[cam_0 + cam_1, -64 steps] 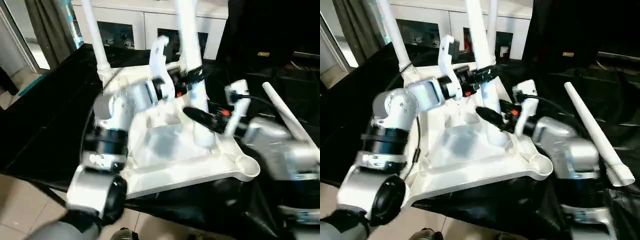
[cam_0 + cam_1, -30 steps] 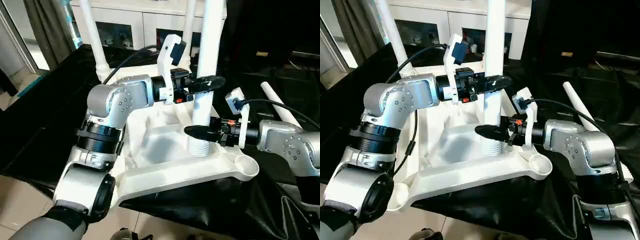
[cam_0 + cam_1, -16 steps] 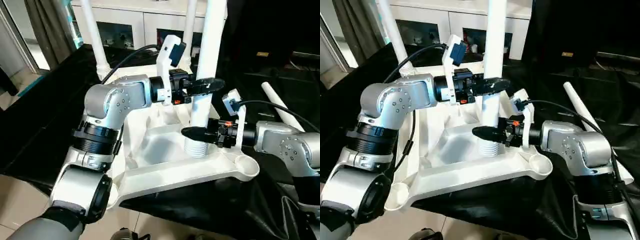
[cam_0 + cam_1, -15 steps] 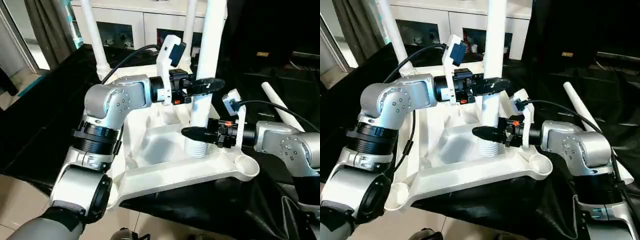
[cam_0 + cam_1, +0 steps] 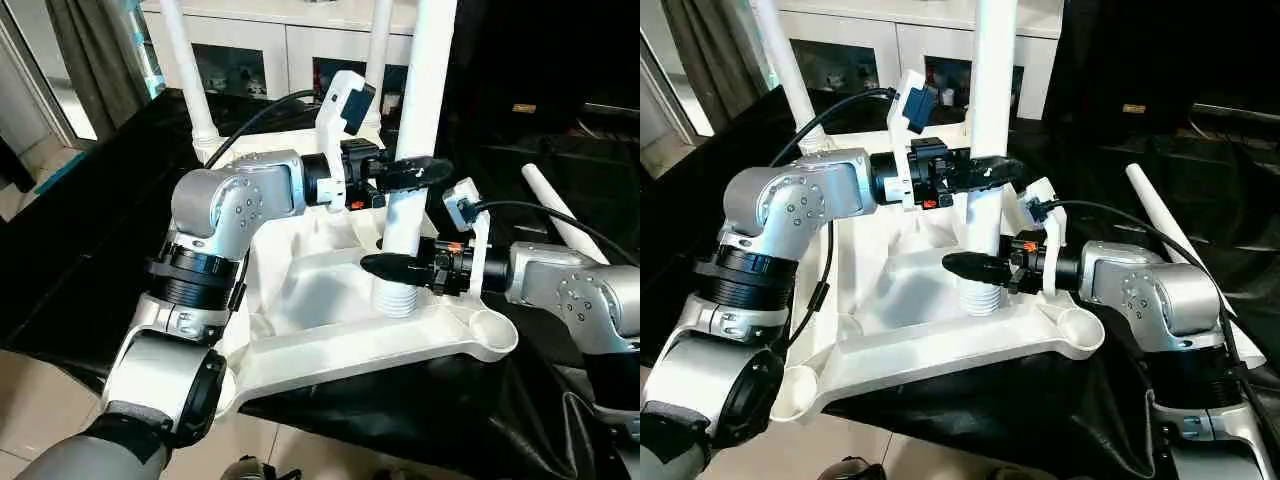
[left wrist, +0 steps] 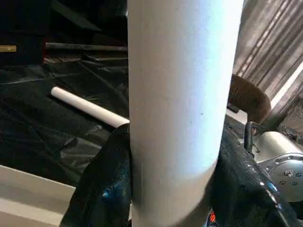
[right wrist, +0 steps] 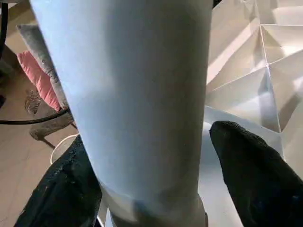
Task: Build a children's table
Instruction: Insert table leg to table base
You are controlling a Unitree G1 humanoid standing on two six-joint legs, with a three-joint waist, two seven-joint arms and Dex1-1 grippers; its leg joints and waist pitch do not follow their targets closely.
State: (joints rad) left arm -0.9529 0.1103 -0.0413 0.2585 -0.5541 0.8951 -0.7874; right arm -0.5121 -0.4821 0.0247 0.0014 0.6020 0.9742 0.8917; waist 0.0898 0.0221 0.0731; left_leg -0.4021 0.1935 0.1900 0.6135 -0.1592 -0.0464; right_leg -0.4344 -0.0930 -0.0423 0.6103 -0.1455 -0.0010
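So here's where I'm at with the kids' table build. The table top (image 5: 330,300) is lying upside down on the black sheet (image 5: 90,220), ribbed underside facing up. Two legs are already standing in the far corner sockets: one at the far left (image 5: 185,65), another (image 5: 380,45) at the far right.

The leg I'm working on (image 5: 420,130) is upright with its threaded end resting on the underside near the front right corner, just beside the empty socket (image 5: 488,327), not in it yet. The fourth leg (image 5: 1185,260) is lying loose on the sheet off to the right.

Left gripper (image 5: 410,172) is clamped around the upright leg higher up, right gripper (image 5: 395,266) has it lower down near the threads, fingers on both sides of the tube.

My read: this is the third-leg step, mid-placement. Next move needs lifting the leg a touch, shifting it over that front right socket, keeping it plumb, then pressing or twisting it home. If it's tilted it could jam.
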